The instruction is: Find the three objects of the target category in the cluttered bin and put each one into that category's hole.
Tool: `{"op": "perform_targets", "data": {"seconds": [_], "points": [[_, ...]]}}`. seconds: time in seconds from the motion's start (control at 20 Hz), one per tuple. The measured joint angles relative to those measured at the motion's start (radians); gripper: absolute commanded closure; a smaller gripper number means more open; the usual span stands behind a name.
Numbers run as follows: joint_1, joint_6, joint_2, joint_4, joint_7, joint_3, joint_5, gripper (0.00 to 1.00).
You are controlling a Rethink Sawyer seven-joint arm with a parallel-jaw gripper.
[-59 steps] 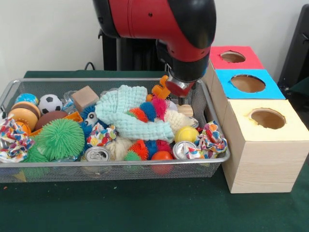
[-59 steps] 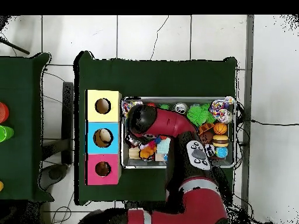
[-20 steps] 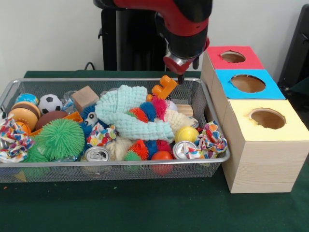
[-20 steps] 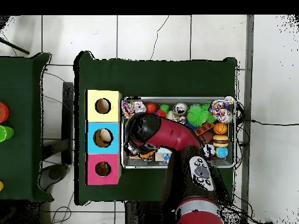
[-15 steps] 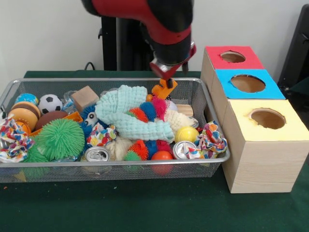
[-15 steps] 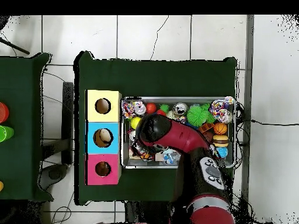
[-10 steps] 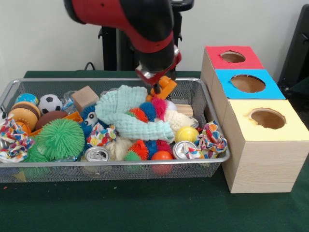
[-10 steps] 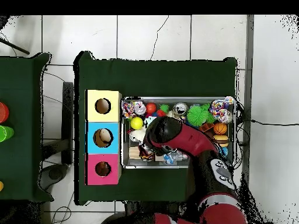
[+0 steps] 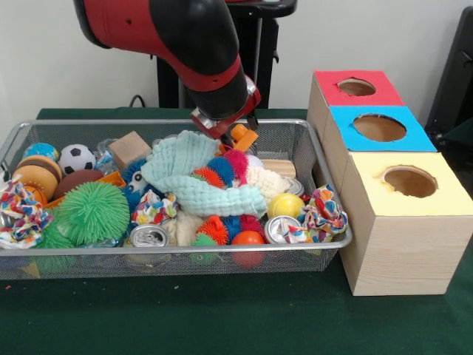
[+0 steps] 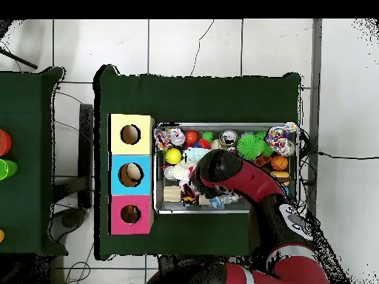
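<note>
Front view gave me the red and black arm point(image 9: 177, 44) reaching down over the far side of the wire bin point(image 9: 325, 244), its gripper point(image 9: 229, 132) sitting right at an orange plastic toy point(image 9: 242, 137) by the bin's back wall. I could not tell whether the jaws were clenched on that toy or merely touching it; the wrist hid them. Just below lay a pale mint knitted cloth point(image 9: 194, 177) draped across a spiky multicoloured caterpillar toy point(image 9: 225, 168). Near the front rim I saw two drink cans point(image 9: 150, 236) end-on, an orange ball point(image 9: 247, 238), a yellow ball point(image 9: 285, 205) and a patterned fabric scrunchie point(image 9: 324, 214). A green spiky ball point(image 9: 93, 212), a wooden cube point(image 9: 130, 149) and a small football point(image 9: 76, 157) filled the other end. Beside the bin on the green worktop point(image 9: 222, 318) stood the box with a red hole point(image 9: 357, 87), a blue hole point(image 9: 379, 127) and a yellow hole point(image 9: 409, 181). From overhead the arm point(image 10: 237, 177) covered the bin's point(image 10: 298, 185) middle.
</note>
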Motion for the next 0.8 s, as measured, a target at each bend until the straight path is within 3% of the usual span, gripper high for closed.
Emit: {"op": "perform_targets", "data": {"seconds": [0.8], "points": [[0.000, 0.001, 0.020, -0.020, 0.000, 0.008, 0.001, 0.00]]}}
